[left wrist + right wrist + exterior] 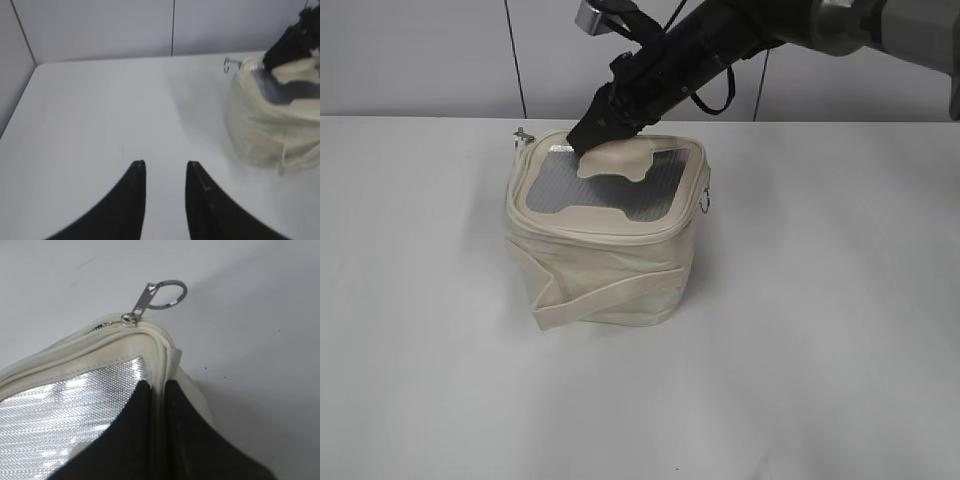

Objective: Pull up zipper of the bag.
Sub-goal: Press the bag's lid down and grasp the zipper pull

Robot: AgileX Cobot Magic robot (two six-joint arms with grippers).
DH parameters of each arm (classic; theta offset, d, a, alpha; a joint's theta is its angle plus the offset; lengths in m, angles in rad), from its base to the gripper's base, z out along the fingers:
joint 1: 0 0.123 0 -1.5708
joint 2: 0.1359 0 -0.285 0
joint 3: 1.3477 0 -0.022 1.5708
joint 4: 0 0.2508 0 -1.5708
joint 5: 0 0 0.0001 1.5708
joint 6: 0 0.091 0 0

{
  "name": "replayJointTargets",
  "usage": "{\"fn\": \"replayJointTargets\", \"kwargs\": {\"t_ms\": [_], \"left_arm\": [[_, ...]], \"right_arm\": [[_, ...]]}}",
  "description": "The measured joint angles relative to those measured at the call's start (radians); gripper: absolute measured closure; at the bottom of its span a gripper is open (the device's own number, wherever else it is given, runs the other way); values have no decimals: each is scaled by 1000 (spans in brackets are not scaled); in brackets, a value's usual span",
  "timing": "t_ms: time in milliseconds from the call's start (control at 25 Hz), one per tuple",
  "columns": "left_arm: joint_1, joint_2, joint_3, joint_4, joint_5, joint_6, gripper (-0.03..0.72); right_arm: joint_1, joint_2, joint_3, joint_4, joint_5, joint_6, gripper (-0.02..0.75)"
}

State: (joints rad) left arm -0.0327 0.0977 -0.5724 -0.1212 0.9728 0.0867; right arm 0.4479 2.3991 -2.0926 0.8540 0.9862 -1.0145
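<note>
The cream bag (610, 260) stands on the white table, lid up, with grey mesh panels. The zipper runs round the lid's edge. One silver slider with a ring pull (524, 135) sticks out at the lid's far left corner, and another (704, 200) hangs on the right side. My right gripper (585, 140) is shut on the lid's cream rim near the far left corner. In the right wrist view the jaws (158, 385) pinch the rim just short of the slider (142, 302). My left gripper (165, 165) is open and empty over bare table, left of the bag (260, 130).
The white table (820, 350) ends at a grey wall behind the bag. The right arm reaches in from the upper right over the lid. A cream strap band (610, 290) wraps the bag's body.
</note>
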Motion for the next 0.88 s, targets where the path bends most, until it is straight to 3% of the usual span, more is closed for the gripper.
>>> {"fn": "replayJointTargets", "kwargs": {"t_ms": [120,200,440,640,720,880], "left_arm": [[0,135,-31,-86,-167,53,455],[0,259,-36,-215,-292,172,424],[0,813,-97,-651,-396,778,343],[0,1212,-306,-952,-250,1142,328],[1,1360,-410,-1002,-162,1241,325],[2,1555,-575,-976,-97,1397,323]], "right_arm": [[0,3,-2,0,3,6,681],[0,3,-4,1,5,7,681],[0,3,-4,1,10,17,681],[0,3,-6,2,14,24,682],[0,3,-6,2,14,25,682],[0,3,-6,2,14,25,682]]}}
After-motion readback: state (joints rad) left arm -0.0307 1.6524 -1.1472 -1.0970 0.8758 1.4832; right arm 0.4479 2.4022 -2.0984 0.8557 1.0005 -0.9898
